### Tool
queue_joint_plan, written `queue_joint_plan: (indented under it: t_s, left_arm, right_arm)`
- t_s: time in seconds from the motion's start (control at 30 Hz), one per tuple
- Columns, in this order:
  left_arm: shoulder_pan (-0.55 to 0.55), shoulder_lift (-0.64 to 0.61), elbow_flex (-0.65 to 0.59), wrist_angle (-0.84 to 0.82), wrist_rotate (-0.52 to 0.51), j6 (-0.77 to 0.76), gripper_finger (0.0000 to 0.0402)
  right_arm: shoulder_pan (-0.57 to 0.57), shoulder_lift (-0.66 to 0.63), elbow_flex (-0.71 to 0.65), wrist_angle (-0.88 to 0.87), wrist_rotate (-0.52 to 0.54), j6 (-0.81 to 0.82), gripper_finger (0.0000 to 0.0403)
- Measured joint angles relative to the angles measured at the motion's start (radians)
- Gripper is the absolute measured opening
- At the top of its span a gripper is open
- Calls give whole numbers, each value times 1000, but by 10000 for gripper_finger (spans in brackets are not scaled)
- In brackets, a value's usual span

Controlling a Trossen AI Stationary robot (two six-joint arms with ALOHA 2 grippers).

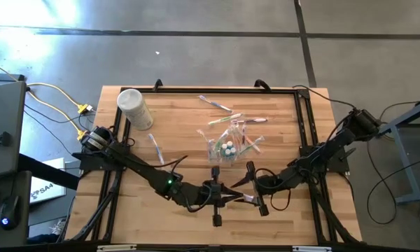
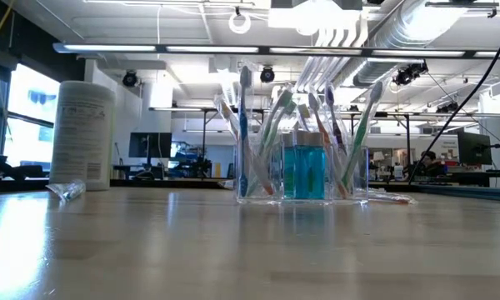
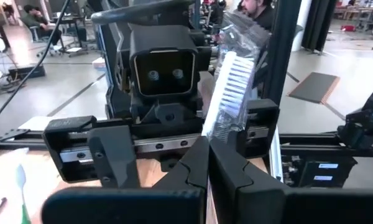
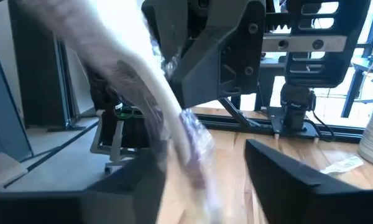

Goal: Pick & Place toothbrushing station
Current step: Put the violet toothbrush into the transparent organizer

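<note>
1. While clamped on a wrapped toothbrush (image 3: 231, 81) near the table's front edge, left gripper (image 1: 227, 197) facing right gripper (image 1: 250, 198), whose parted fingers straddle it.
2. Toothbrushing station (image 2: 302, 162) mid-table, already stocked.
3. Left: seemingly several loose toothbrushes (image 1: 215, 104) behind it.

This is a robotics lab or workshop in a large open industrial hall. Beyond the wooden table (image 2: 233, 242), exposed ducts (image 2: 417, 21) and strip lights (image 2: 192, 47) run across the bare ceiling, with monitors (image 2: 150, 143) and other workbenches standing far behind the table. The table sits in a black metal frame (image 1: 308, 119) on a polished concrete floor (image 1: 196, 49), with yellow cables (image 1: 56, 105) trailing beside the table.
</note>
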Motion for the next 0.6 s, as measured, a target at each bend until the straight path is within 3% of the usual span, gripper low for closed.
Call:
queue_joint_plan:
  t_s: [0.3,0.6]
  left_arm:
    - [17,0,0,0,44,17,0]
    - [18,0,0,-5,112,100,9]
  right_arm:
    - [1,0,0,-8,-92,0,20]
    - [15,0,0,-10,-79,11,13]
